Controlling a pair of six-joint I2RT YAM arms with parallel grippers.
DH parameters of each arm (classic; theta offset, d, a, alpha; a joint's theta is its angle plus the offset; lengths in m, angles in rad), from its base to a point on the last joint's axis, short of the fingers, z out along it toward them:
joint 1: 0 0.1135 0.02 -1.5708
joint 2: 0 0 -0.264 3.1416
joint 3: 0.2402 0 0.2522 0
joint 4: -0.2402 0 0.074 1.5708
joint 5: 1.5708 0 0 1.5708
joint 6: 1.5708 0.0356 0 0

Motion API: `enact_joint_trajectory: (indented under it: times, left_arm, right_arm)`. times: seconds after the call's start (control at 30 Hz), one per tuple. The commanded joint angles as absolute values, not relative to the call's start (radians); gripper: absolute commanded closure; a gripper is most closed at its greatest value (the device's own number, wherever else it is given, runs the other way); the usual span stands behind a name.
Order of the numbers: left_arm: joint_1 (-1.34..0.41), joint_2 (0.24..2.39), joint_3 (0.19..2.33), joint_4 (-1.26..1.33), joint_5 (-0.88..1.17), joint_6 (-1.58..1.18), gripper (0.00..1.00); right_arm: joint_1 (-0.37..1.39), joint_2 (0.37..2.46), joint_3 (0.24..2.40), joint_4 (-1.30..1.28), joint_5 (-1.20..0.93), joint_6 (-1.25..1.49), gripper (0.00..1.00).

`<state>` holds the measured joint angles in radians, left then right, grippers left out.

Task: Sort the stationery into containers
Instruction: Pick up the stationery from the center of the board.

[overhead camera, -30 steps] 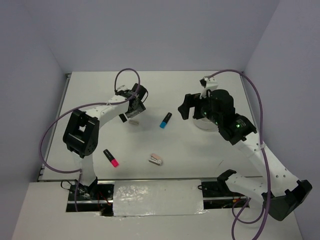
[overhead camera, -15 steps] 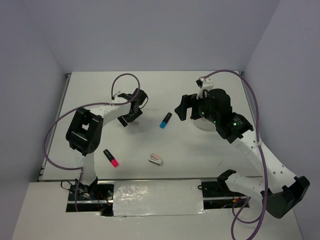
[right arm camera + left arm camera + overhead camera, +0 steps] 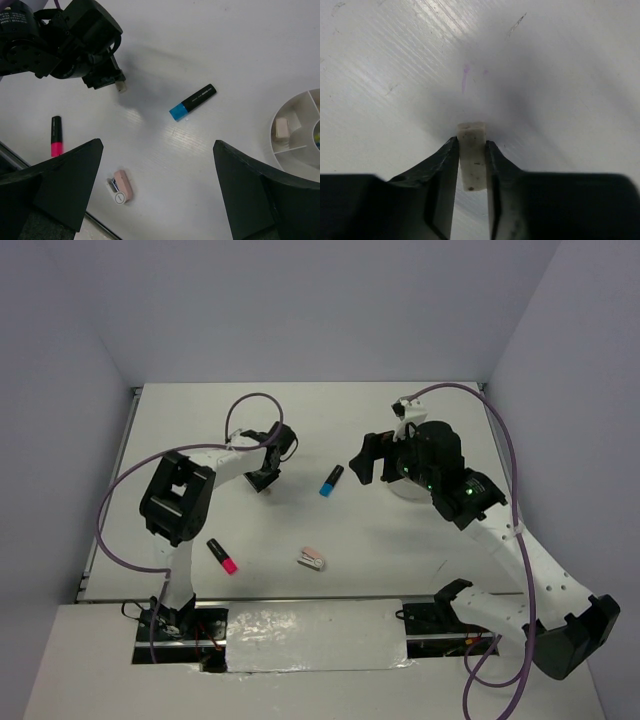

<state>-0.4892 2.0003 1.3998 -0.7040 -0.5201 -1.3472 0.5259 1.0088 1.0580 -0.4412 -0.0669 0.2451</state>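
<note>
My left gripper is down at the table with both jaws closed against a small whitish eraser. The top view shows that gripper left of the blue-ended black marker. A pink-ended black highlighter and a small pink-and-white stapler-like item lie nearer the front. My right gripper hangs open and empty above the table, to the right of the blue-ended marker. The round white divided tub sits at the right with a pinkish eraser in one compartment.
In the top view the tub is mostly covered by the right arm. Purple cables loop over both arms. The table's front edge, with a foil-covered strip, runs near the arm bases. Walls enclose the left, back and right sides.
My left gripper came down onto the table and its jaws closed from wide open onto the eraser. The right arm shifted slightly left and stayed open.
</note>
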Motion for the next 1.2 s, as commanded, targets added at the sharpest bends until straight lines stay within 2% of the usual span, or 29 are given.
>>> enact_joint_trajectory:
  times: [0.0,0.13,0.23,0.27,0.43,0.53,0.6,0.63,0.67,0.77,0.9,1.17]
  left_arm:
    - [-0.492,2.010,1.365,-0.669,-0.503,-1.374,0.68]
    - [-0.494,1.958,1.318,-0.609,-0.483,-1.345,1.00]
    - [-0.500,1.843,1.221,-0.502,-0.445,-1.281,1.00]
    - [-0.503,1.803,1.150,-0.392,-0.407,-1.260,1.00]
    - [-0.577,1.491,0.974,-0.111,-0.316,-1.110,1.00]
    - [-0.606,1.393,0.957,0.066,-0.195,-0.984,1.00]
    - [-0.606,1.358,0.947,0.193,-0.040,-0.919,1.00]
    - [-0.607,1.348,0.937,0.218,-0.010,-0.911,1.00]
    - [-0.607,1.329,0.930,0.251,0.041,-0.911,1.00]
    - [-0.615,1.270,0.875,0.339,0.093,-0.917,1.00]
    - [-0.624,1.226,0.859,0.370,0.152,-0.852,1.00]
    - [-0.626,1.196,0.883,0.298,0.144,-0.844,1.00]
  right_arm:
    - [0.529,0.974,1.048,-0.387,-0.066,0.235,0.01]
    - [0.529,0.982,1.013,-0.341,-0.115,0.233,0.01]
    - [0.528,1.002,0.977,-0.278,-0.176,0.245,0.00]
    - [0.529,1.008,0.973,-0.269,-0.184,0.255,0.00]
    - [0.541,1.054,0.945,-0.218,-0.193,0.348,0.01]
    - [0.593,1.094,0.953,-0.207,-0.151,0.428,0.05]
    - [0.627,1.115,0.968,-0.225,-0.083,0.471,0.14]
    - [0.653,1.123,0.966,-0.219,-0.037,0.491,0.18]
    - [0.667,1.124,0.963,-0.198,-0.022,0.523,0.29]
    - [0.715,1.114,0.943,-0.154,0.029,0.569,0.37]
    - [0.768,1.129,0.991,-0.186,0.095,0.561,0.40]
    - [0.821,1.193,1.041,-0.202,0.158,0.565,0.51]
